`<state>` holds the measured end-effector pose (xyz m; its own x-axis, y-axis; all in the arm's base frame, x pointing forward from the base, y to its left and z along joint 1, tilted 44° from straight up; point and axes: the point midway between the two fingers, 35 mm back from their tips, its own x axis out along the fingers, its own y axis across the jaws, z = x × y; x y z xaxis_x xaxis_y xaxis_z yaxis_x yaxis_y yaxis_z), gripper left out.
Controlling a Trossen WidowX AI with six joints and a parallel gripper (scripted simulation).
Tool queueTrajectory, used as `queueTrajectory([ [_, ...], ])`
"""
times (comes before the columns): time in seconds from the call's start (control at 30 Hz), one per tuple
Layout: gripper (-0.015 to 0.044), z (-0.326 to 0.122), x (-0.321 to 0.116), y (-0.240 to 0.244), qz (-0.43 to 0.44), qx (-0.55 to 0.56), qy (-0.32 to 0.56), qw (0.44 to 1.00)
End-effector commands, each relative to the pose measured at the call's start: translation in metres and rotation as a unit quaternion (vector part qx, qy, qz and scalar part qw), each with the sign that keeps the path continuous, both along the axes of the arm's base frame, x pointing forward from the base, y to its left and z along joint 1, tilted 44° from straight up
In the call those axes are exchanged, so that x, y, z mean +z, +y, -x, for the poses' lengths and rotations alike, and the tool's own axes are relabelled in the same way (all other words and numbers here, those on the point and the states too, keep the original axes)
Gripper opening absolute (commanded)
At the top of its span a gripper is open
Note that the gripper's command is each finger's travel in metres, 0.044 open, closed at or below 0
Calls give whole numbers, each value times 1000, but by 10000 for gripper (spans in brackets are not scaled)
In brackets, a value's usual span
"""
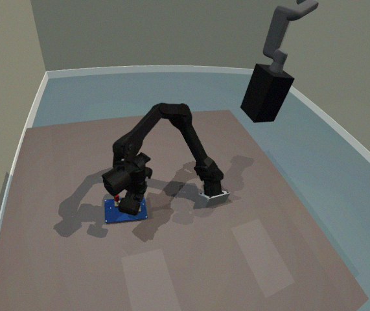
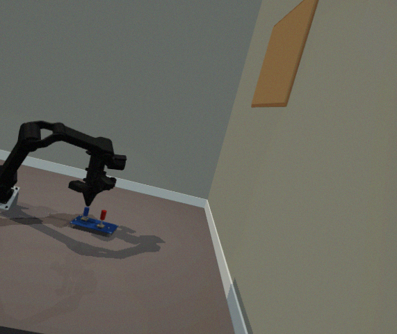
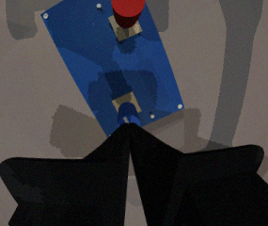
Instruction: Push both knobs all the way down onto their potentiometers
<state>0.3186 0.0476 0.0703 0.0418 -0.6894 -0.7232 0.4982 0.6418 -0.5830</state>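
The circuit board is blue and stands low on the table. The red knob is upright, with pale shaft showing between it and its potentiometer. The blue knob is upright over the other potentiometer; whether it touches that potentiometer I cannot tell. My gripper is shut and empty, fingertips right at the top of the blue knob; contact is unclear. The top view hides the tips and blue knob.
The arm's base stands on the table, to the right of the board in the top view. A black block with a grey arm stands at the back right. An orange panel is high by the wall.
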Motion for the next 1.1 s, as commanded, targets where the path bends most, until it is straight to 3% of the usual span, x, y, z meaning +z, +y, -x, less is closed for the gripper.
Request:
queueTrajectory([
  [0.0,0,1,-1,-1,2,2,3,1000],
  [1.07,0,1,-4,-4,2,2,3,1000],
])
